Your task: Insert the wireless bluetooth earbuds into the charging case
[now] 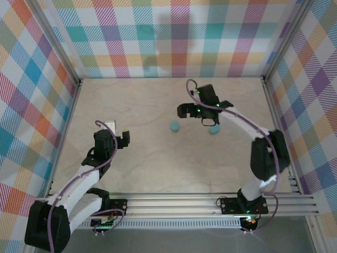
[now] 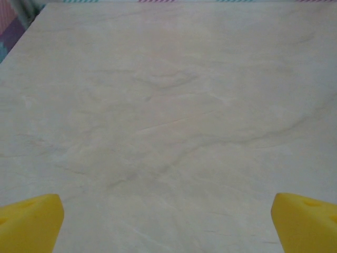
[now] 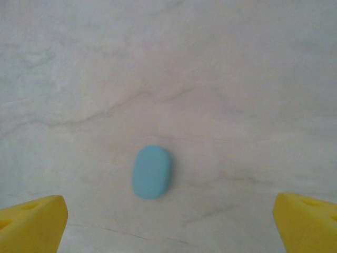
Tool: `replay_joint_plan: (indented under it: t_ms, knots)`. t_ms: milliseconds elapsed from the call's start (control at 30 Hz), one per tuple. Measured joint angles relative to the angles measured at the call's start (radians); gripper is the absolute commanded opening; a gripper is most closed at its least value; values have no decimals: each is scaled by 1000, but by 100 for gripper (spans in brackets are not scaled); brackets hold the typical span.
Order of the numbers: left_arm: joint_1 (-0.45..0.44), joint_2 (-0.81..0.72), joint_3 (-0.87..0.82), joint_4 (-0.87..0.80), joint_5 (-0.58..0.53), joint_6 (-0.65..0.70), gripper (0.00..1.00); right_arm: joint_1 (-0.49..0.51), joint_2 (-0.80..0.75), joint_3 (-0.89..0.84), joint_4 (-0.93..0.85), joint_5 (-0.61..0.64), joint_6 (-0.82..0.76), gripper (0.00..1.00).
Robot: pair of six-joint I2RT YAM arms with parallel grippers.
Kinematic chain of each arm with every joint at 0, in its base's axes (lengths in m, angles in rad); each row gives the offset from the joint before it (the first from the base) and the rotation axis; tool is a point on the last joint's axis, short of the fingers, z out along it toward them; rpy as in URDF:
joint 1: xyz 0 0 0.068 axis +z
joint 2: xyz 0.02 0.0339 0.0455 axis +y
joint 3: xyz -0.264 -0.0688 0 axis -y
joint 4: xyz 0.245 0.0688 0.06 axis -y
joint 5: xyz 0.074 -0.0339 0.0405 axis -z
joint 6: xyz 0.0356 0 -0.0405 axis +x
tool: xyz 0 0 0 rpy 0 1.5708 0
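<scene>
A closed rounded teal case [image 1: 174, 126] lies on the marble tabletop, and a second teal case [image 1: 214, 129] sits just right of it, partly under my right arm. My right gripper [image 1: 194, 116] hovers above and between them, open and holding nothing. In the right wrist view one teal case [image 3: 151, 172] lies flat ahead of the open gripper [image 3: 168, 229], left of centre between the yellow fingertips [image 3: 32, 224]. My left gripper [image 1: 112, 134] is over bare table at the left, open [image 2: 168, 232] and holding nothing. The tiny earbuds are out of view.
Checkered walls enclose the table [image 1: 147, 100] at the back and sides. An aluminium rail [image 1: 174, 200] runs along the near edge by the arm bases. Bare marble lies around both cases.
</scene>
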Motion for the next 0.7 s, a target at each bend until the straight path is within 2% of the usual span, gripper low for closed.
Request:
replay_joint_plan:
  t_ms: [167,300,533,700]
  knots:
    - [80,104,-45,153,24,0,100,-80,-201,-292,196,154,-146,100]
    - [111,191,-87,294,64,24,100,-164,-249,-501,334,229,-233,100]
    - [166,336,-119,548,131,26,100,-315,-323,-800,649,225,-267,100]
    - [172,464,-81,645,185,23,100,-384,-293,-921,933,182,-267,100]
